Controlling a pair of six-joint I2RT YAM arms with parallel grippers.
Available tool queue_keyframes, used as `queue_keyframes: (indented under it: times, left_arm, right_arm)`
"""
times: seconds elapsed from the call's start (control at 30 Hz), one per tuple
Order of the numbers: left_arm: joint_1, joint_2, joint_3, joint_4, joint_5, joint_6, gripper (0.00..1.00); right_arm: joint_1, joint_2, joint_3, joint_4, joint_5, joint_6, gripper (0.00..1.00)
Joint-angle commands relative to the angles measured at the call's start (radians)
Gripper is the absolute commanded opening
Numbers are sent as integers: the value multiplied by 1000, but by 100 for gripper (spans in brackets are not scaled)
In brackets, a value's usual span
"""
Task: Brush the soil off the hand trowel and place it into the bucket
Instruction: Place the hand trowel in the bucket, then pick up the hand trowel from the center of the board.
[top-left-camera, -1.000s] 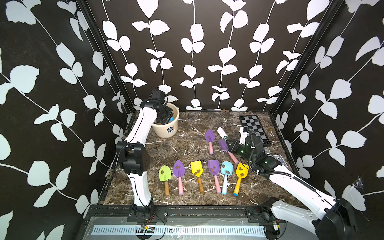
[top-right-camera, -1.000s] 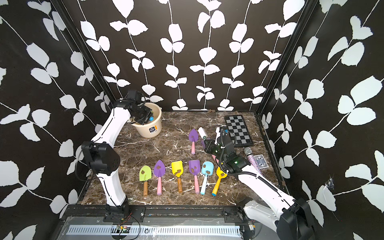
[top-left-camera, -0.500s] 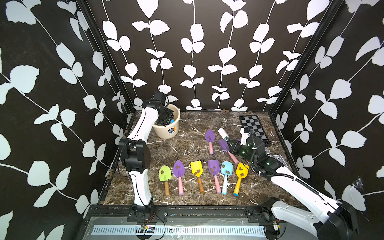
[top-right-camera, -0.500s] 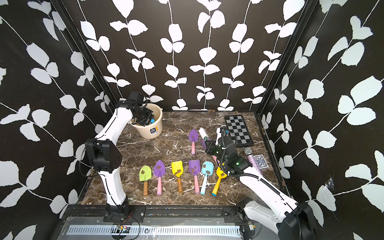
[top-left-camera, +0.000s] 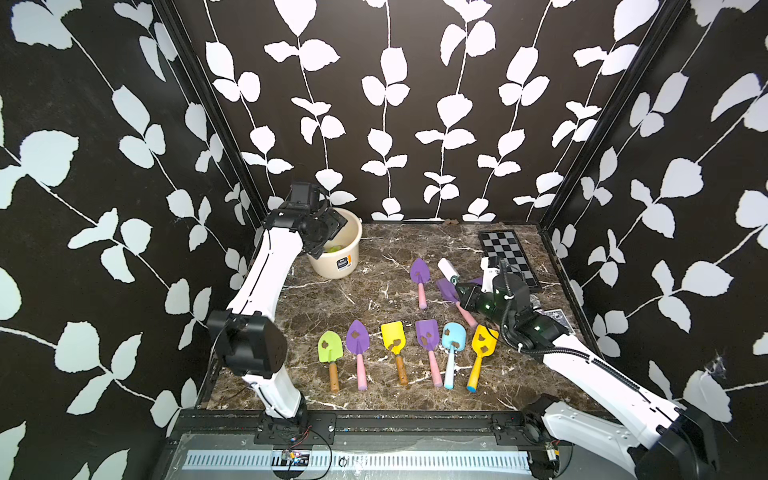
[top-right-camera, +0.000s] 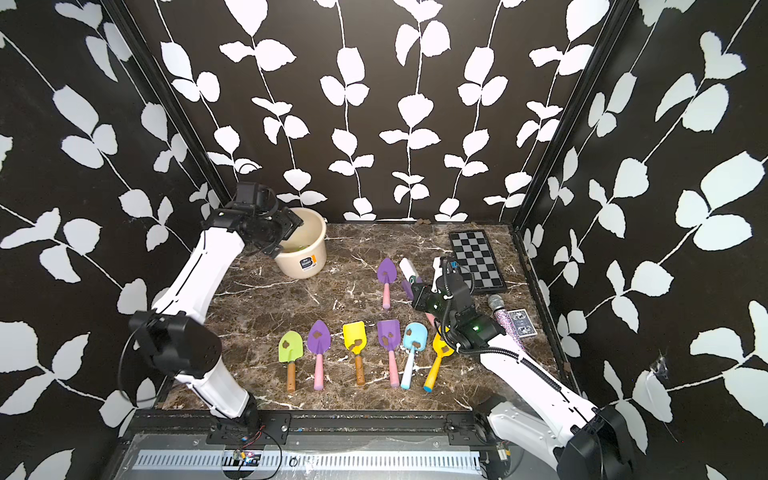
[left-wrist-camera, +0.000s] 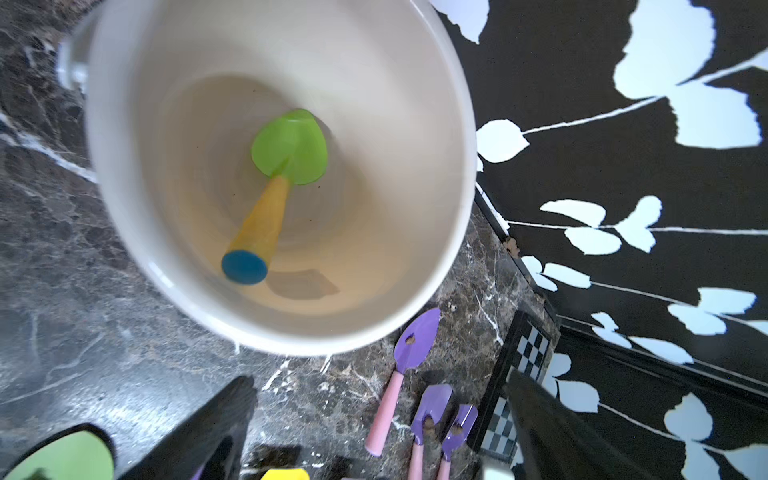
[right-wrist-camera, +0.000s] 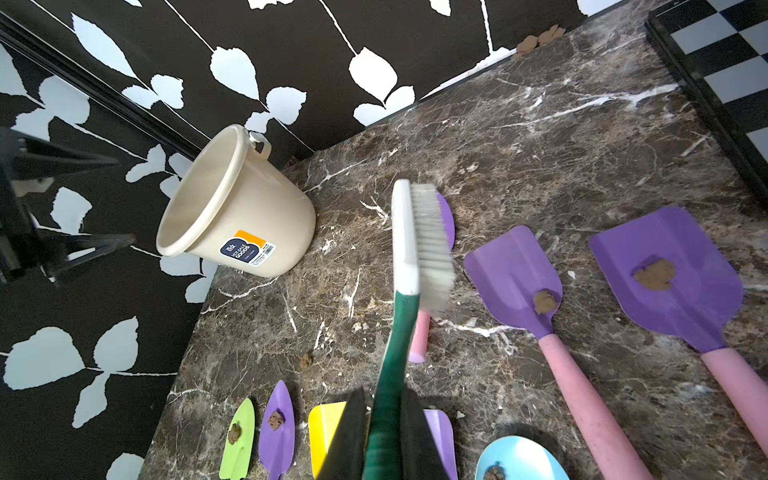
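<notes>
Trowel (left-wrist-camera: 291, 145) lies in the bucket (left-wrist-camera: 395, 124); left arm (top-left-camera: 266, 274) reaches over it, jaws wide; right jaws grip brush (right-wrist-camera: 419, 249).

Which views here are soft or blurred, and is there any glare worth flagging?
Left wrist view: the green trowel inside the bucket is smeared and the rim soft; pale sheen on the marble tabletop. Right wrist view: the brush and bucket label are crisp. Both top views: sharp, evenly lit, no glare.

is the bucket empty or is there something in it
Not empty. The left wrist view looks down into the bucket and shows one green trowel with a yellow handle inside it.
</notes>
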Motion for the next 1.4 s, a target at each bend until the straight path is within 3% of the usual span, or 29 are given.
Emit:
queue_keyframes:
  times: [0.0,0.17,0.3,0.67,1.0,1.17,1.37]
  left_arm:
    - [-23,-117,-97,36,-31,143,95]
    - [-193,-297,-236,6,-264,372,97]
    - [-308,-430,-401,-9,-339,402,97]
    - [-581,-737,-810,-72,-437,150,99]
    - [-757,-824,-1065,-198,-494,-169,99]
    - [-784,-865,-1205,-123,-400,-297,99]
    - [-822,-793,-1262,-89,-353,-380,94]
  right_arm:
    - [-4,6,41,38,-6,-6,0]
    - [-5,29,45,54,-20,-9,0]
    - [-4,48,57,55,-30,-22,0]
    - [-4,112,80,78,-66,-38,0]
    - [-5,132,75,87,-90,-29,0]
    - [-4,130,70,83,-90,-25,0]
    - [-4,131,75,82,-92,-20,0]
